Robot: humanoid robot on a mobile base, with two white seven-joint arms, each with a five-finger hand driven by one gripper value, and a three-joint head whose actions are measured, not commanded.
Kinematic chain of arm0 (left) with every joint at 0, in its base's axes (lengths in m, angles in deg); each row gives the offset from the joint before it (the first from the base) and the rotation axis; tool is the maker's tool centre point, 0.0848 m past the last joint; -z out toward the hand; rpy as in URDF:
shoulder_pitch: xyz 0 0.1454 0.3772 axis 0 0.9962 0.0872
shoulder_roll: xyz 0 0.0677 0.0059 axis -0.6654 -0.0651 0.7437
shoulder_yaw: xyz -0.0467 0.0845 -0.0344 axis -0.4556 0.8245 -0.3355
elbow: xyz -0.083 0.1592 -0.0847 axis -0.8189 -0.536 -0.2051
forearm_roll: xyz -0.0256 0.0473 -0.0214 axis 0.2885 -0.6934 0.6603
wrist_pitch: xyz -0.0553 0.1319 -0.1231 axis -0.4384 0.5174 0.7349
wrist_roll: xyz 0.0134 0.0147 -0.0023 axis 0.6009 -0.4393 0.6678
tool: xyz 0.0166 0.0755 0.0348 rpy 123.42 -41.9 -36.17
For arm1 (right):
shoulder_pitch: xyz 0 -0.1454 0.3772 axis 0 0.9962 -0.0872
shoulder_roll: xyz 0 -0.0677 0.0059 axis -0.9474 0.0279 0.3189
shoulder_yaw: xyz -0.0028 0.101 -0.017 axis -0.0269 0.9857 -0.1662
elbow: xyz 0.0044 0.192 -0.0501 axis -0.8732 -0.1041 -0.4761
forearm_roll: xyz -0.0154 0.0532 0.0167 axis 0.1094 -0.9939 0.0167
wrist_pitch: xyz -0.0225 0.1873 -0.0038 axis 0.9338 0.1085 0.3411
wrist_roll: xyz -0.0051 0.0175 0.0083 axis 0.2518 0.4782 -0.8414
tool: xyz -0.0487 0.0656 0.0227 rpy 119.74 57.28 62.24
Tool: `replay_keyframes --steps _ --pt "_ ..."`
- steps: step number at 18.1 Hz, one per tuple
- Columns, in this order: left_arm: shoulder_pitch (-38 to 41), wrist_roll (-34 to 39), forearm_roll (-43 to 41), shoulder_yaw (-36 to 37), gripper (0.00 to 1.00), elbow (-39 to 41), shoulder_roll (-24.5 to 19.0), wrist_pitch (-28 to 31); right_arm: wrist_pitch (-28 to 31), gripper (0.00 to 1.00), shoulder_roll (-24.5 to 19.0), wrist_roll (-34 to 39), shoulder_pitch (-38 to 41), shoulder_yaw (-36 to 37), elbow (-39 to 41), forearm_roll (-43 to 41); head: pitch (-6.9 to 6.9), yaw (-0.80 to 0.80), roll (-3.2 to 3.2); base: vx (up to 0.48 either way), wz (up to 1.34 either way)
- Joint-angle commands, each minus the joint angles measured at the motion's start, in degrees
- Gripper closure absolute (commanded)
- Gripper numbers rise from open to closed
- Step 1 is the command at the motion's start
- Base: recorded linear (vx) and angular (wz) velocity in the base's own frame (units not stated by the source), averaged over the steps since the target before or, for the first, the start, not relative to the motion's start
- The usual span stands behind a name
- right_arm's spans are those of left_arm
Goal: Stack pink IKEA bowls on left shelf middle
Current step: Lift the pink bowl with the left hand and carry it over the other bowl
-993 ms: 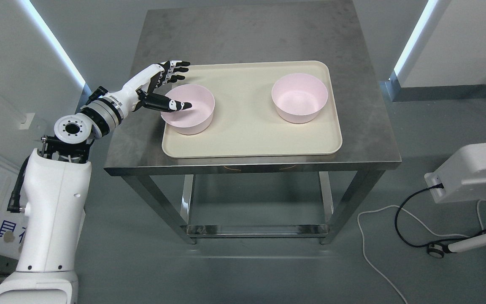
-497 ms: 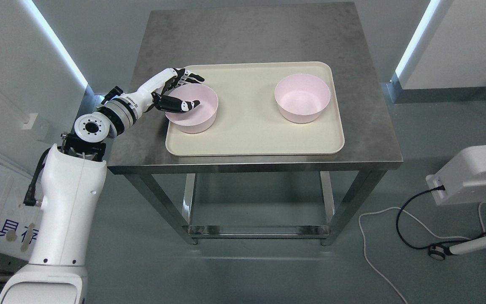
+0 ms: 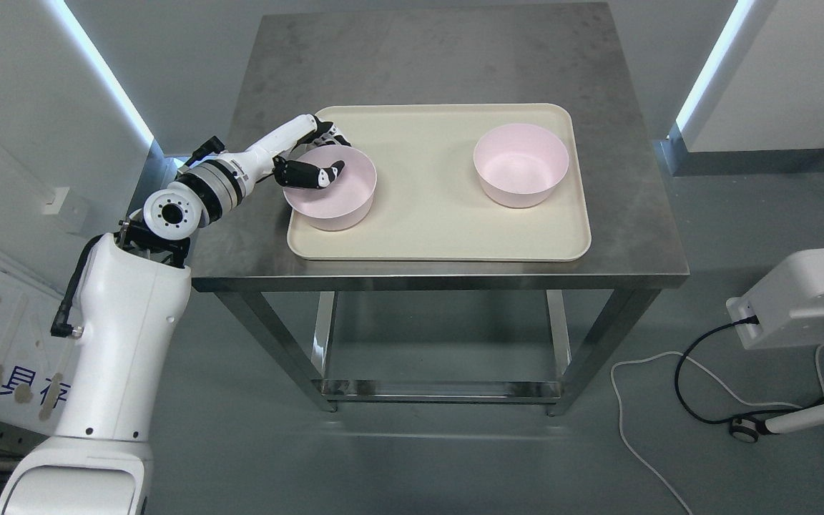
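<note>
Two pink bowls stand on a cream tray (image 3: 426,232) on the steel table (image 3: 419,57). The left pink bowl (image 3: 340,200) is at the tray's left side, the right pink bowl (image 3: 521,166) at its far right. My left hand (image 3: 320,156) grips the left bowl's far-left rim. Its thumb (image 3: 315,174) lies inside the bowl and the fingers curl around the outside of the rim. The bowl rests on the tray. My right arm is out of view.
A white machine (image 3: 805,293) stands on the floor at the right, with black and white cables (image 3: 677,372) trailing beside it. The table has a lower steel rail (image 3: 440,390). Grey walls with light strips flank the table.
My left hand's fingers, spread above the bowl's rim before, have come down and closed on it with the thumb inside. The whole picture has shifted slightly right: the camera moved.
</note>
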Motion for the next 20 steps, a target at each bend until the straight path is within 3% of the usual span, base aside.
replay_keyframes --steps 1,10,13,16,17,20 --pt "-0.7 0.6 -1.1 -1.8 0.99 -0.8 0.5 -2.2 0.0 0.0 1.0 0.0 0.0 0.3 1.0 -0.1 0.0 0.0 0.0 -0.003 0.01" --pt "-4.2 -0.7 -0.3 -9.1 0.99 0.2 3.7 0.3 0.0 0.0 1.0 0.0 0.0 0.3 1.0 -0.1 0.0 0.0 0.0 -0.004 -0.02" --pt "-5.9 -2.3 0.7 -9.6 0.99 1.9 7.6 4.1 0.0 0.0 1.0 0.0 0.0 0.3 1.0 -0.1 0.0 0.0 0.0 0.0 0.0" --pt "-10.4 -2.6 1.0 -9.0 0.99 2.2 14.2 8.5 0.0 0.0 1.0 0.0 0.0 0.3 1.0 -0.1 0.0 0.0 0.0 0.0 0.0" --pt "-12.8 -2.6 0.9 -8.1 0.99 2.0 14.2 10.2 0.0 0.0 1.0 0.0 0.0 0.3 1.0 -0.1 0.0 0.0 0.0 0.0 0.0" --pt "-16.5 -1.5 6.8 9.4 0.99 0.8 14.2 11.6 0.0 0.0 1.0 0.0 0.0 0.3 1.0 -0.1 0.0 0.0 0.0 0.0 0.0"
